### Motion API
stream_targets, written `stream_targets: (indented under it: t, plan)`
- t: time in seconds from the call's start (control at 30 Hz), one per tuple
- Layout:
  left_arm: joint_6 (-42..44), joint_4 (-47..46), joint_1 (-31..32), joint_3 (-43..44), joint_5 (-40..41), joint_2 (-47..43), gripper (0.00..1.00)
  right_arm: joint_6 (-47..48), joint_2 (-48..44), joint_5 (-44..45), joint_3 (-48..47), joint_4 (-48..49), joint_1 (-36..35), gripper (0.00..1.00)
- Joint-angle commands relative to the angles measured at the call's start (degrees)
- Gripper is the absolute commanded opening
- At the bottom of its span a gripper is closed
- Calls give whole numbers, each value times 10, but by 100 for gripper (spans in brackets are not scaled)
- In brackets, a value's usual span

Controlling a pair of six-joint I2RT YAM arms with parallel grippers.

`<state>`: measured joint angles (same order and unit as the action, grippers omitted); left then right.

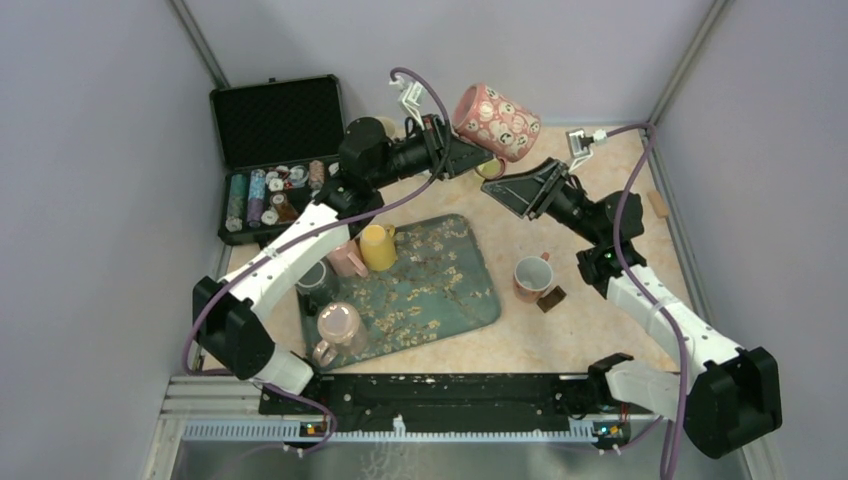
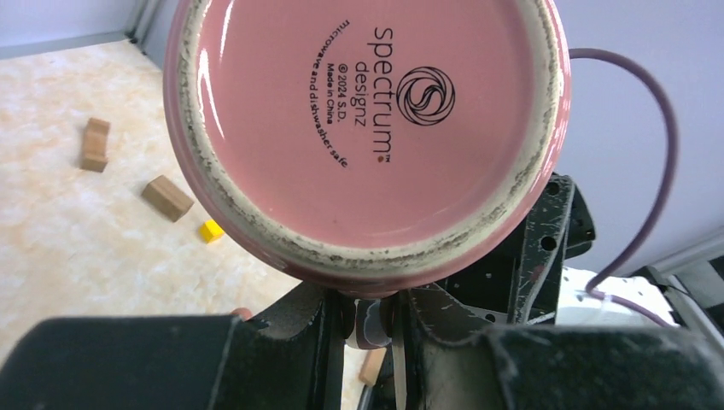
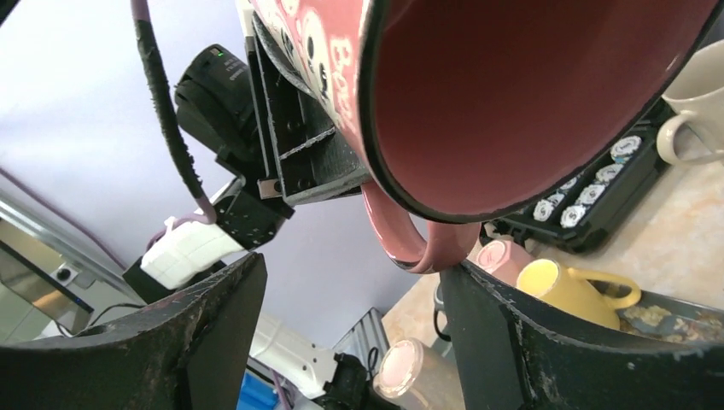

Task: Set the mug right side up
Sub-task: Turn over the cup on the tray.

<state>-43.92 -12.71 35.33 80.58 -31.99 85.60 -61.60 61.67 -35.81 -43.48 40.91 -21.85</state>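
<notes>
Closest to us, the mug [image 2: 359, 128] fills the left wrist view with its pink base, edges cut off. Our left gripper [image 2: 372, 318] clamps it aloft by the handle. Its open mouth hangs tilted just beyond our right gripper [image 3: 354, 273], jaws spread wide.

glossy pink ceramic mug [image 2: 359, 128], rough unglazed foot ring [image 2: 341, 254]; scuffed matt black plastic left tool [image 2: 373, 323]

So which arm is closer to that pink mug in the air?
Left. The left tool is clamped on the mug, holding it up; the right tool sits open just beneath its mouth.
</notes>
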Motion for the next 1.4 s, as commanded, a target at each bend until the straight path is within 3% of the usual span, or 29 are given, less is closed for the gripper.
stream_targets:
  t: [0.0,0.47,0.73,1.1,1.2,1.3,1.37]
  plan:
    - [-49,-162,3,10,-41,-1,0,-21,7,-4,-5,73,2,73]
    - [-82,-194,9,-14,-59,10,0,-45,31,6,-15,110,2,54]
    - [-83,-195,9,-22,-60,10,0,-39,29,19,-12,102,3,37]
    - [-82,-196,9,-38,-59,11,0,8,5,42,-14,41,3,0]
    - [-75,-193,9,-41,-54,10,0,31,-6,57,-13,15,2,0]
    - [-68,-188,9,-44,-49,10,11,44,-13,66,-16,-2,2,0]
    - [-63,-185,9,-45,-48,10,24,48,-16,71,-16,-6,2,0]
